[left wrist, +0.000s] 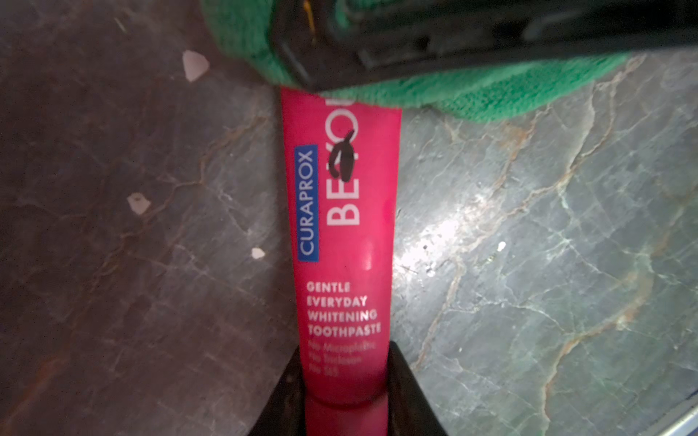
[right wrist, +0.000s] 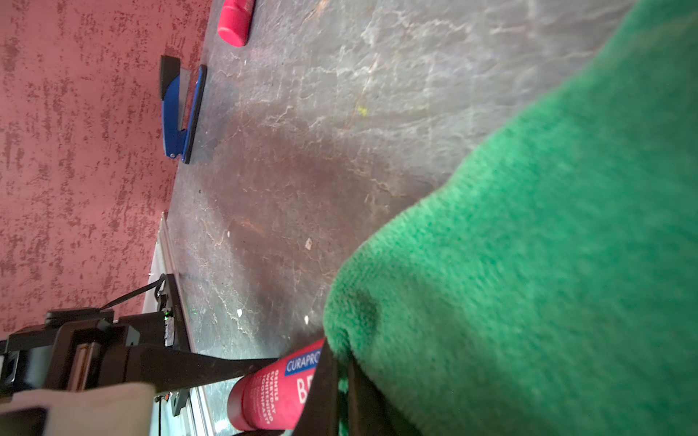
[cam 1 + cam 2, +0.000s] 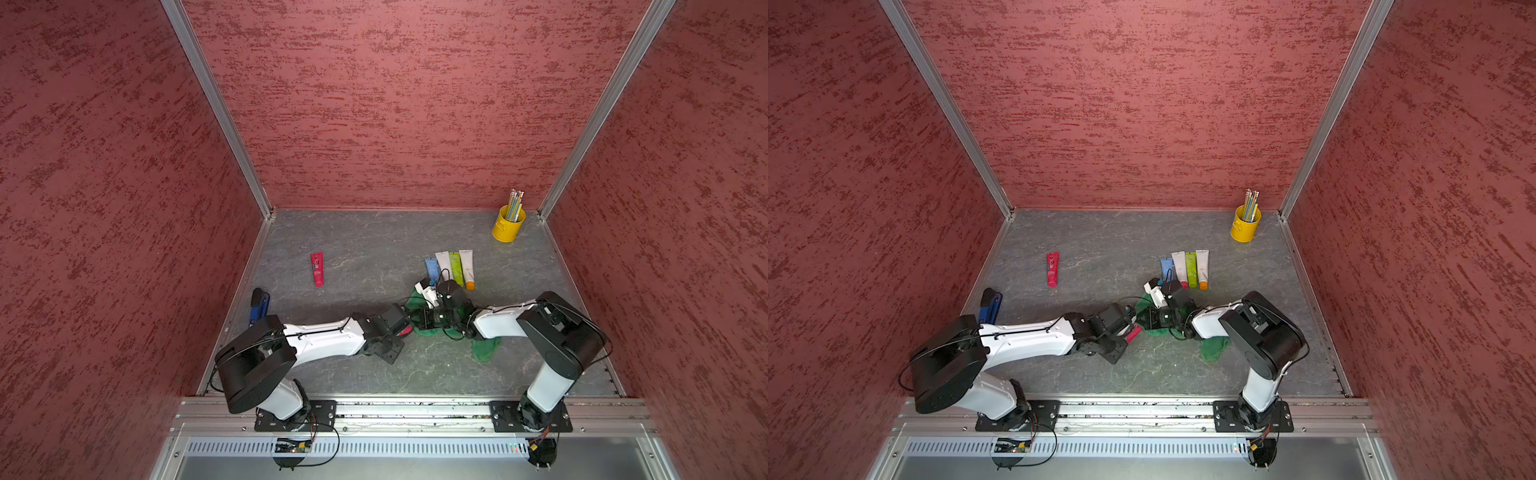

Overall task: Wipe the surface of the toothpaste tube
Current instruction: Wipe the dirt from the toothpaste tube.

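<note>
Two grippers meet over the grey table [image 3: 374, 245], front of centre. Biggest item is the green cloth [image 2: 528, 264], pinched in the right gripper [image 2: 340, 373] with jaws fully closed on it. It's bunched over the far end of the toothpaste tube [image 1: 340, 245]. The left gripper [image 1: 345, 351] clamps the tube by its cap end, jaws narrowly apart. A black mark [image 1: 342, 156] on the tube sits exposed, just short of the cloth edge.

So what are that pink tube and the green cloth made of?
The pink tube looks like soft plastic, glossy: glare streaks show on its printed skin. The green cloth seems microfibre or terry, matte, with a fuzzy nap.
</note>
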Robot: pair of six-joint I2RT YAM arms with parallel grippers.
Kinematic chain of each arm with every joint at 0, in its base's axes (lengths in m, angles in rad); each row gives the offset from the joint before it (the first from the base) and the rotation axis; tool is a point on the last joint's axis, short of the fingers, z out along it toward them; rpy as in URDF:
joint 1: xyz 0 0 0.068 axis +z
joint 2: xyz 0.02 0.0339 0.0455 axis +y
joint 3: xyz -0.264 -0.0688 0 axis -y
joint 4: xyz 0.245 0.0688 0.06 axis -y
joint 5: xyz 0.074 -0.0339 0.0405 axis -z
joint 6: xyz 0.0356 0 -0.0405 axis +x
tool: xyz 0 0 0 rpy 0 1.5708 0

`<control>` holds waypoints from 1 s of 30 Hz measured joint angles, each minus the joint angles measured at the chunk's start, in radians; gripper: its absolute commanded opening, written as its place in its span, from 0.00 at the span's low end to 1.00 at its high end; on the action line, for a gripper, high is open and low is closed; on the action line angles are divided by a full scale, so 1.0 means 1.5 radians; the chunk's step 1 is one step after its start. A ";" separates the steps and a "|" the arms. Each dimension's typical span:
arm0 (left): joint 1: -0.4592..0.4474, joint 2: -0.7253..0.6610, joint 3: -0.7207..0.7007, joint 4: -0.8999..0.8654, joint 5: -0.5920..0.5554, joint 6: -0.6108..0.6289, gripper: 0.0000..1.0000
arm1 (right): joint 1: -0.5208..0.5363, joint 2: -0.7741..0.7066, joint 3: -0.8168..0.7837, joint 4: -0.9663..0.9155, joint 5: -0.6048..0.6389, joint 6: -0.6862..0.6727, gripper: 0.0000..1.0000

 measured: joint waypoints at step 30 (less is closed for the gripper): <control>-0.004 -0.009 -0.011 0.011 0.003 0.000 0.17 | 0.021 -0.060 -0.043 -0.034 0.091 0.006 0.00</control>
